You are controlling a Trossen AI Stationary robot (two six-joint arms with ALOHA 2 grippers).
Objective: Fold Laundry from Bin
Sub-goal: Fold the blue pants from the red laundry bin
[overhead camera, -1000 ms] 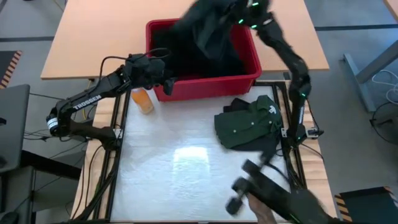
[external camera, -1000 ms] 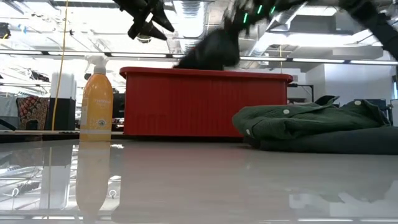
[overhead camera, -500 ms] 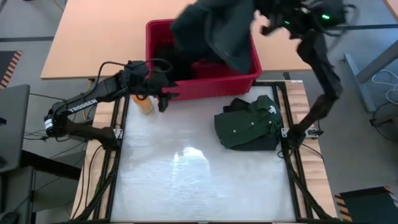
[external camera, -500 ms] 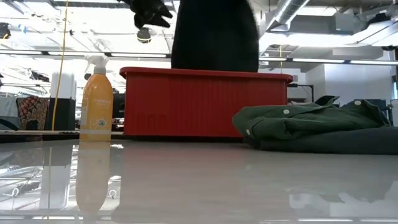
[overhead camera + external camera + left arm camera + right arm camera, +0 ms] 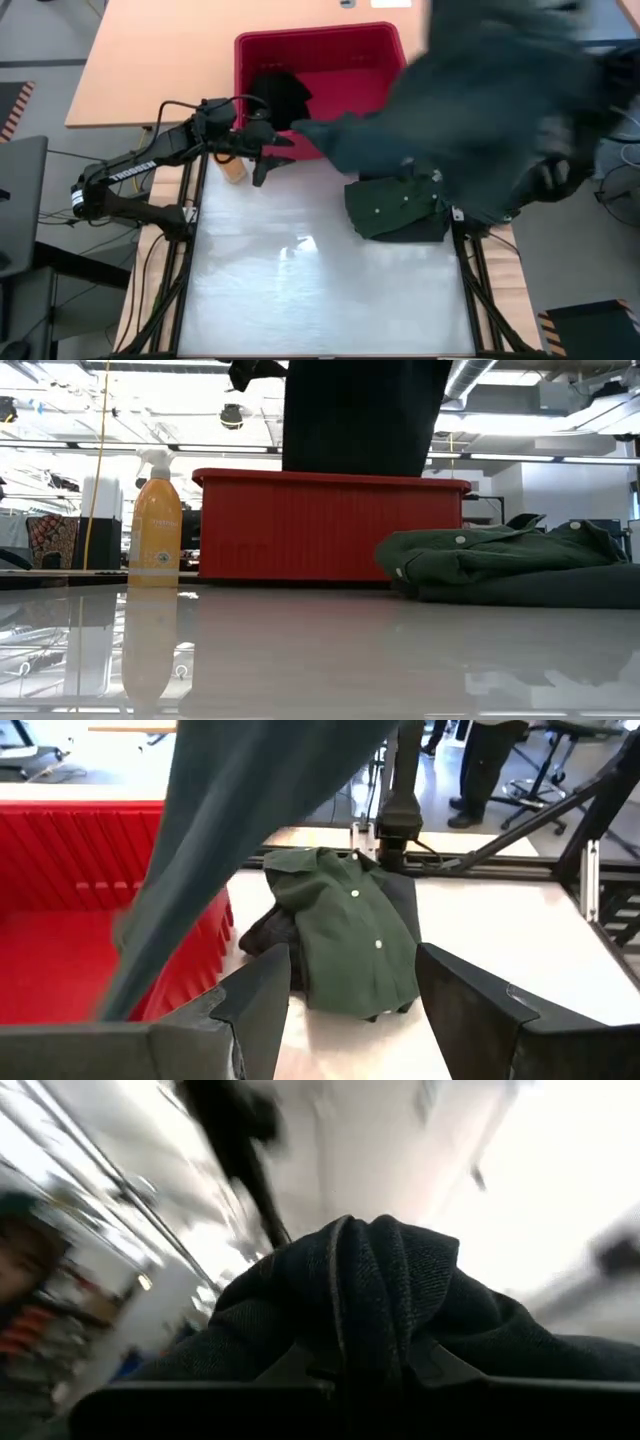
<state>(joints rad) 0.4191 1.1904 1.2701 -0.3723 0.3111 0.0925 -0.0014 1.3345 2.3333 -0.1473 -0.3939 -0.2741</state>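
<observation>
The red bin [image 5: 320, 45] stands at the table's far side with a black garment [image 5: 280, 92] lying inside. A large dark garment [image 5: 480, 100] hangs in the air over the bin's right part and the table's right side; it also shows over the bin in the low view [image 5: 355, 415]. My right gripper [image 5: 345, 1372] is shut on it, tipped upward, and hidden under the cloth in the high view. A folded dark green shirt [image 5: 395, 207] lies on the table. My left gripper [image 5: 272, 160] is open, level, at the bin's near left corner, touching nothing. My right gripper pinches a bunched fold of the dark garment [image 5: 345, 1295] between its two fingers, several layers thick. The fingers slant upward, and the bunch bulges out past them. The cloth hangs below, lifted clear of the table; its lower part [image 5: 215, 840] trails by the bin.
An orange spray bottle [image 5: 232, 168] stands by the bin's near left corner, close to my left gripper. The white mat [image 5: 300, 280] lies bare in front of the shirt. The right arm's base post [image 5: 400, 815] stands to the right of the shirt.
My right gripper has swung up and from above the bin toward the table's right edge, tipping upward. It has pulled the dark garment out of the bin, so the garment now hangs spread in the air. My left gripper has shifted a little toward the near edge and rolled.
</observation>
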